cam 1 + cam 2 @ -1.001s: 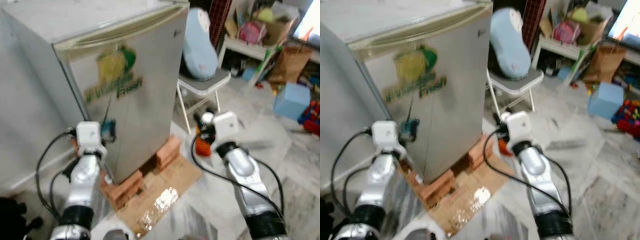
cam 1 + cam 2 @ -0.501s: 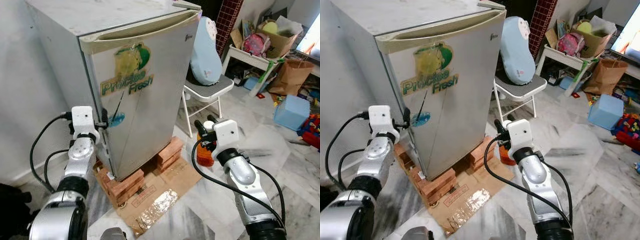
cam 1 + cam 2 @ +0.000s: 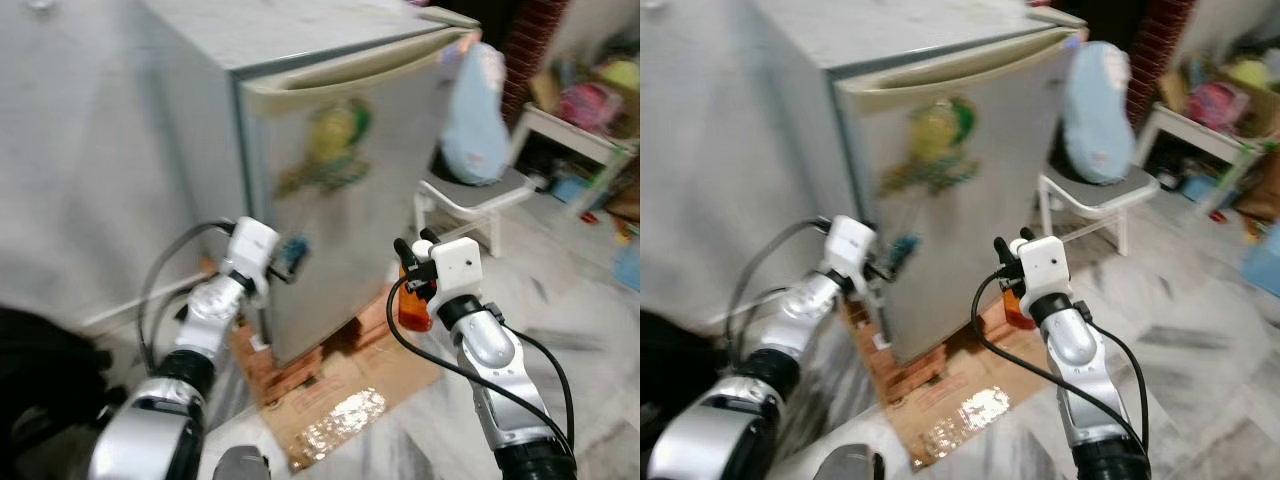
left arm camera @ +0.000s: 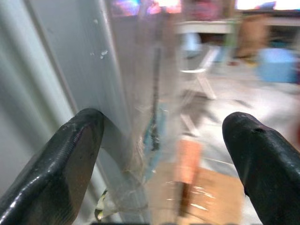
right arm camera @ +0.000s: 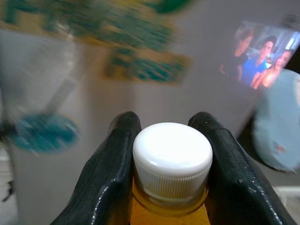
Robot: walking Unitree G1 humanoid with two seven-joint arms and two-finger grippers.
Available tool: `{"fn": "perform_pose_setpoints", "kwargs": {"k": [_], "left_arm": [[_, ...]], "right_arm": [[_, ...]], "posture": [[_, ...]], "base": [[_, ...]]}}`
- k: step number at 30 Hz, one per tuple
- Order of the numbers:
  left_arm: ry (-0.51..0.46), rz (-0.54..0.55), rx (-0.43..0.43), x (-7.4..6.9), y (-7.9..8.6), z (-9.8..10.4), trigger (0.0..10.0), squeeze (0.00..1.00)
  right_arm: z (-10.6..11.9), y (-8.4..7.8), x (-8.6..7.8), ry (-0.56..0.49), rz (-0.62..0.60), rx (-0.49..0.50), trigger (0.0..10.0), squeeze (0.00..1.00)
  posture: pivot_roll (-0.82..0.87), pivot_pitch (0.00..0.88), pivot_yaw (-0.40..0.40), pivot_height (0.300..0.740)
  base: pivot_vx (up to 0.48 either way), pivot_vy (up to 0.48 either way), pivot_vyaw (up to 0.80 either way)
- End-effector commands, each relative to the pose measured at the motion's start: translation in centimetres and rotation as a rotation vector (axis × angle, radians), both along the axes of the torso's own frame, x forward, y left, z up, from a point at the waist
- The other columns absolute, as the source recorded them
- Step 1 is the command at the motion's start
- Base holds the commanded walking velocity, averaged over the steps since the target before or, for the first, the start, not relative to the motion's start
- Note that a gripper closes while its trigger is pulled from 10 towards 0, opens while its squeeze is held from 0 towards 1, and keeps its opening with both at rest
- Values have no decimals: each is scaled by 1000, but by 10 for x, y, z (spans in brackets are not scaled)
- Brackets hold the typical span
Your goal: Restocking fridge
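Left eye view: the fridge (image 3: 350, 180) stands shut on bricks (image 3: 300, 365). Left wrist view: the left gripper (image 4: 164, 150), fingers apart, straddles the door's edge. Right wrist view: the right gripper (image 5: 171, 159) clamps an orange bottle (image 5: 171, 157) under its white cap.

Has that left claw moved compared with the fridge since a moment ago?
Yes. The left gripper has closed in on the fridge's front corner edge: its open fingers now straddle that edge, one against the side wall, where before they stood just beside it.
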State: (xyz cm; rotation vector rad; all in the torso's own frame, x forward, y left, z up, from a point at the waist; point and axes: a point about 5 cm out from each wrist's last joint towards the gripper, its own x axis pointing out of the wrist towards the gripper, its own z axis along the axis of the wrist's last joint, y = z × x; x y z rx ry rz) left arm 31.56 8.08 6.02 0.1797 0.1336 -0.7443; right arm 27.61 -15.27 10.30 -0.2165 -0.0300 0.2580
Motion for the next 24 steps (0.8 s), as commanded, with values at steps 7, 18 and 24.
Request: {"fn": "perform_pose_setpoints", "kwargs": {"k": [7,18,24], "left_arm": [[53,-250,21,-50,-26,-18,10000,0],[92,-174,-59,-56,-10,-11,10000,0],[83,-460,-125,-56,-64,16,10000,0]], "right_arm": [[-1,-56,-1,4,-408,-118,10000,0],[-17,-85,-20,119,-650,-165,10000,0],[-37,-71,-46,298,-619,-32,10000,0]], "posture": [[-40,0,-26,740],[-29,1,-12,740],[-37,3,-15,740]], "base": [[0,0,0],[0,0,0],[0,0,0]]}}
